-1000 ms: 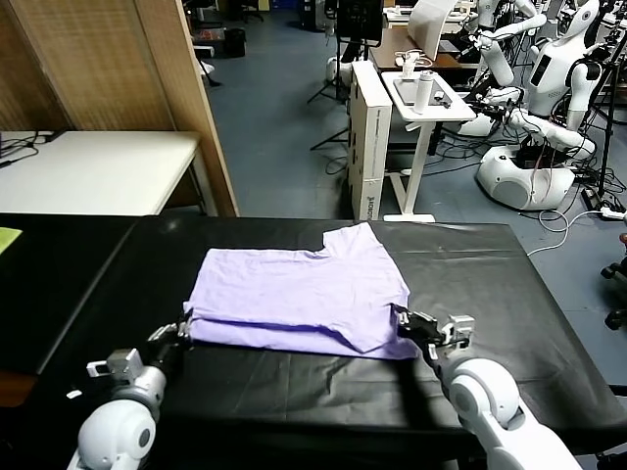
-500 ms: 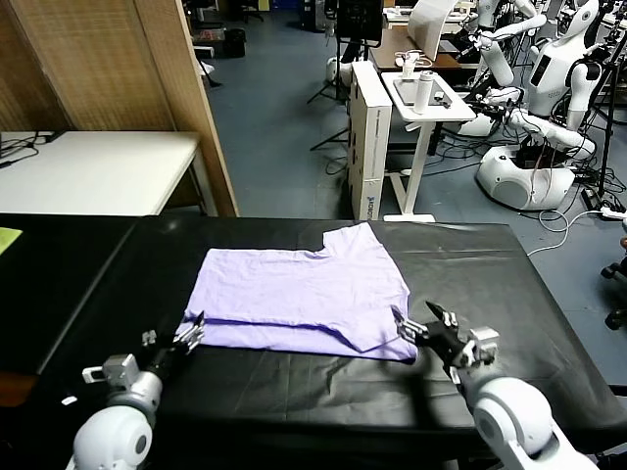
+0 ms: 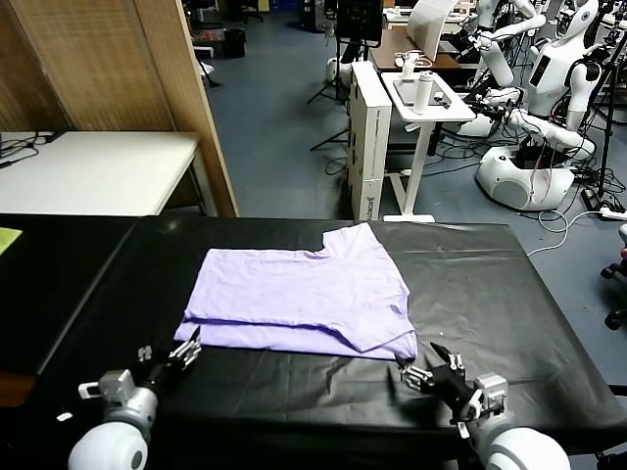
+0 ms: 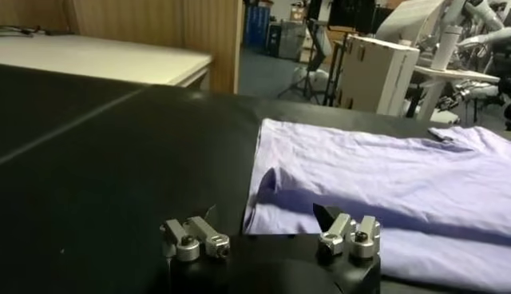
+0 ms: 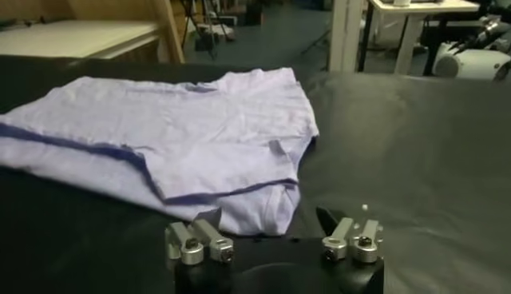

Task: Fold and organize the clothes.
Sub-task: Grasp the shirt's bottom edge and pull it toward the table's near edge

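Head view: thin lavender T-shirt (image 3: 299, 299) folded once on black surface (image 3: 509, 284); both our grippers, left gripper (image 3: 174, 354) & right gripper (image 3: 428, 373), open, empty; next fold needs regrasp, we reckon.

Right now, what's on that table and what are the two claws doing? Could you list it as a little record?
Garment: lavender T-shirt, folded over itself, lying flat
Surface: black table cover
Left gripper: open, just off the shirt's near left corner, not touching it
Right gripper: open, just off the near right corner, holding nothing
Background: white side table, other robots
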Action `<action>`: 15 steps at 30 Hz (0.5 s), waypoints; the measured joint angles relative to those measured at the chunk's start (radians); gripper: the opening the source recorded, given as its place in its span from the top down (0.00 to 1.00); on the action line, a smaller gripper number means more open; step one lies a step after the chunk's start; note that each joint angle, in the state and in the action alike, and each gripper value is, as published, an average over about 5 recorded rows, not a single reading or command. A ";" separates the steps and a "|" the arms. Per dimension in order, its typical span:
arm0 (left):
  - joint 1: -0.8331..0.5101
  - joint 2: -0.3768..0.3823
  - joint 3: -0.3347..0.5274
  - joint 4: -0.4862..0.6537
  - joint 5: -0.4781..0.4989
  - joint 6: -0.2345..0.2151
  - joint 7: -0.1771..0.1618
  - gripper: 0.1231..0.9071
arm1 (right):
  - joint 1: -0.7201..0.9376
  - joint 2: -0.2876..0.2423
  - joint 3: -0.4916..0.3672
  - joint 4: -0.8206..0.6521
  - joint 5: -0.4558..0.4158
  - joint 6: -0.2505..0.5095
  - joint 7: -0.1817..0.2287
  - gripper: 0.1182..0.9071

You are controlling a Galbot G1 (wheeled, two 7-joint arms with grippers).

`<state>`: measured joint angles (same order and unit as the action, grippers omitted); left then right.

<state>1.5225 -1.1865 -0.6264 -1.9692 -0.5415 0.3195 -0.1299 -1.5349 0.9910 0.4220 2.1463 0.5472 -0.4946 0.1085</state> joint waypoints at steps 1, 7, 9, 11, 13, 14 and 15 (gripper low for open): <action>0.000 0.000 0.000 0.002 0.000 -0.001 0.001 0.26 | 0.001 0.001 -0.003 -0.001 -0.001 0.000 0.000 0.42; 0.002 0.002 0.000 0.010 0.000 -0.004 0.004 0.63 | -0.011 -0.006 -0.001 0.007 0.003 -0.007 0.009 0.85; 0.006 0.002 0.000 0.006 0.000 -0.004 0.004 0.77 | -0.021 -0.010 0.006 0.018 0.010 -0.017 0.019 0.94; 0.013 0.005 0.000 -0.002 0.001 -0.003 0.003 0.89 | -0.033 -0.013 0.016 0.033 0.016 -0.033 0.031 0.98; 0.022 0.012 -0.002 -0.012 0.001 -0.001 0.001 0.96 | -0.051 -0.016 0.028 0.053 0.020 -0.051 0.042 0.97; 0.028 0.016 -0.004 -0.019 0.002 0.000 0.000 0.97 | -0.063 -0.017 0.035 0.064 0.021 -0.060 0.045 0.97; 0.035 0.020 -0.006 -0.026 0.003 0.001 -0.001 0.97 | -0.075 -0.018 0.043 0.077 0.022 -0.069 0.049 0.97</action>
<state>1.5577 -1.1669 -0.6325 -1.9956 -0.5383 0.3205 -0.1309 -1.6103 0.9727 0.4652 2.2235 0.5692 -0.5638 0.1577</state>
